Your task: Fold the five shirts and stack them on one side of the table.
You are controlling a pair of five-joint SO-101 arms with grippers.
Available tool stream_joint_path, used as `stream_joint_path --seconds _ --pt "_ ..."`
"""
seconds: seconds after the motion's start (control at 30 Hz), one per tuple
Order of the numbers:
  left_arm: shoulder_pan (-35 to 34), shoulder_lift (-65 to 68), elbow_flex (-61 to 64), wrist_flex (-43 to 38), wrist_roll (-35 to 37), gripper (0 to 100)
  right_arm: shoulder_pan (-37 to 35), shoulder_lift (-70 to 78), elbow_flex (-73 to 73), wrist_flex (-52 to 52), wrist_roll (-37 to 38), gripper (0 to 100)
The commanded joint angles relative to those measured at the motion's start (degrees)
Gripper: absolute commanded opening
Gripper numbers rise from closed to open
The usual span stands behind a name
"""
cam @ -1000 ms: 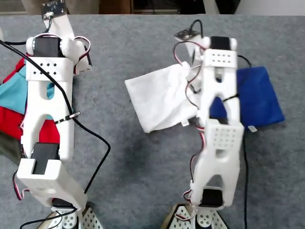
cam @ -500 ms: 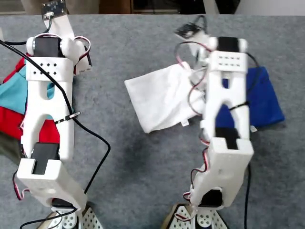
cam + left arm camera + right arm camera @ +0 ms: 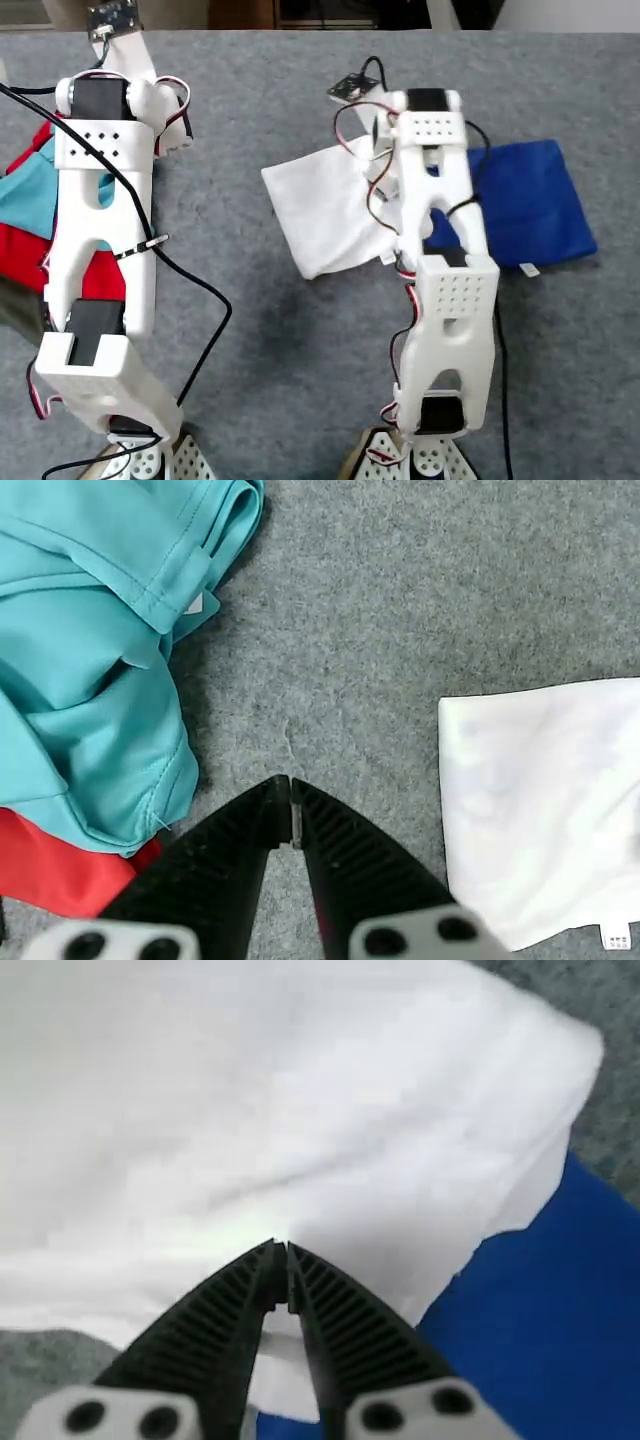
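Lying folded mid-table, the white shirt [image 3: 320, 215] laps onto the blue shirt [image 3: 545, 205] beside it. Over the white cloth hangs the right gripper [image 3: 280, 1255], jaws pressed together. The left gripper [image 3: 291, 792], likewise closed, hovers over grey table [image 3: 420, 600] near the teal shirt [image 3: 90, 630] and red shirt [image 3: 40, 875].

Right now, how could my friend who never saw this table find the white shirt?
Start at the grey table and look near its middle. The white shirt lies folded flat there under the right gripper, beside the blue shirt. It is the only white cloth; the teal shirt and red shirt lie far off at the other arm's side.
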Motion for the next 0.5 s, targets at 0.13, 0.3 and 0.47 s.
stream_joint_path --seconds 0.13,0.3,0.47 --pt "0.8 -2.7 0.2 -0.4 0.4 2 4.0 -3.5 -5.4 9.4 3.1 0.5" --pt "1.1 -2.8 1.1 -0.7 0.4 2 6.1 -9.7 5.8 9.2 3.3 0.5" --pt "1.1 -2.8 1.0 -0.8 0.4 2 9.8 -13.1 14.3 8.4 3.3 0.5"
